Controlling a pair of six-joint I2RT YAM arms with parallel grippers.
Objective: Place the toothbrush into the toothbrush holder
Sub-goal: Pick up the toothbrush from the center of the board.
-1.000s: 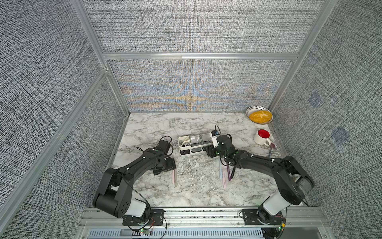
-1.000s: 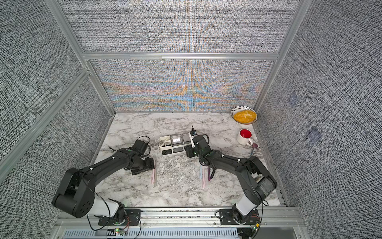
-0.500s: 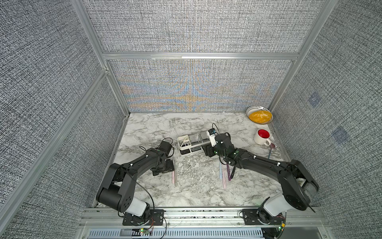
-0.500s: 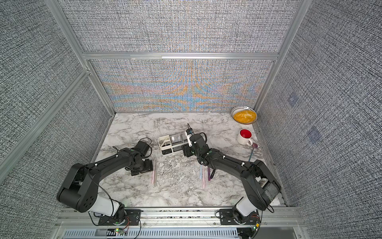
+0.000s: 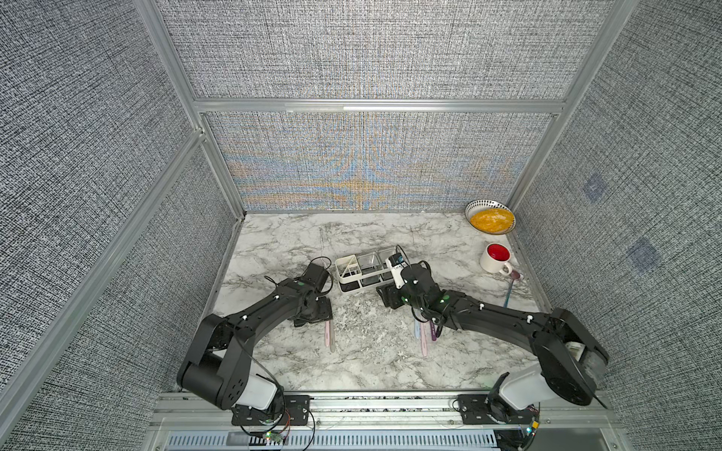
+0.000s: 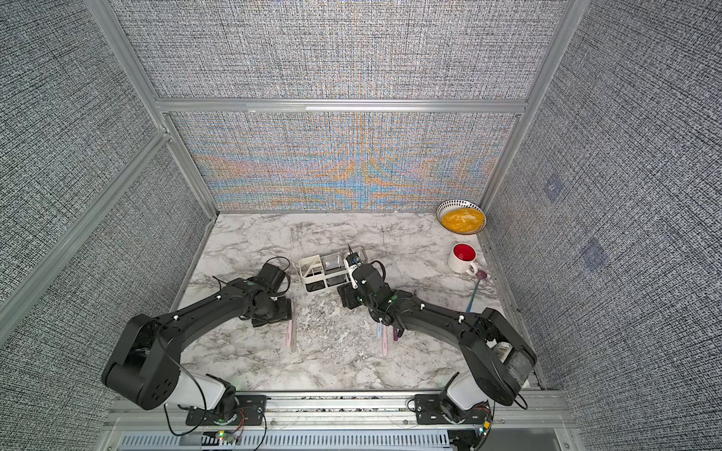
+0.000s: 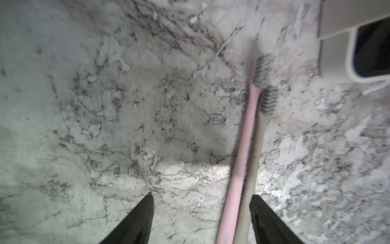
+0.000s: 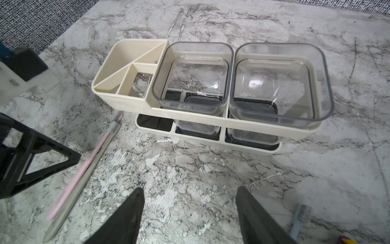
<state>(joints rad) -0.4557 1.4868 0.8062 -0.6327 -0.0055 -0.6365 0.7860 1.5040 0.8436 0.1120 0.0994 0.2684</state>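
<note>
Toothbrush holder (image 8: 232, 123) stands upright near the middle of the marble table (image 5: 297, 242). It is a white frame with two clear square cups and, at the end nearer the left arm, a section split by a diagonal bar. A pink toothbrush (image 7: 242, 152) and a grey toothbrush (image 7: 256, 152) lie flat on the table side by side, touching along their handles. Their bristle heads point toward the toothbrush holder and stop just short of the base at its diagonal end. The left gripper (image 7: 201, 195) hangs low over these two handles with its fingers (image 7: 135, 221) spread wide. Both handles lie in the gap, the grey one just beside one finger, and neither is clamped. The right gripper (image 8: 188, 188) is held well above the table in front of the long side of the toothbrush holder, facing the cups. Its fingers (image 8: 259, 221) are wide apart with only bare marble between them. A blue toothbrush (image 8: 299, 219) lies on the table close beside the right gripper, and in a top view a purple toothbrush (image 5: 433, 332) shows partly under the right arm. A white mug (image 5: 493, 261) with a red inside and a bowl (image 5: 490, 220) of yellow food stand close together, by the far right corner.
</note>
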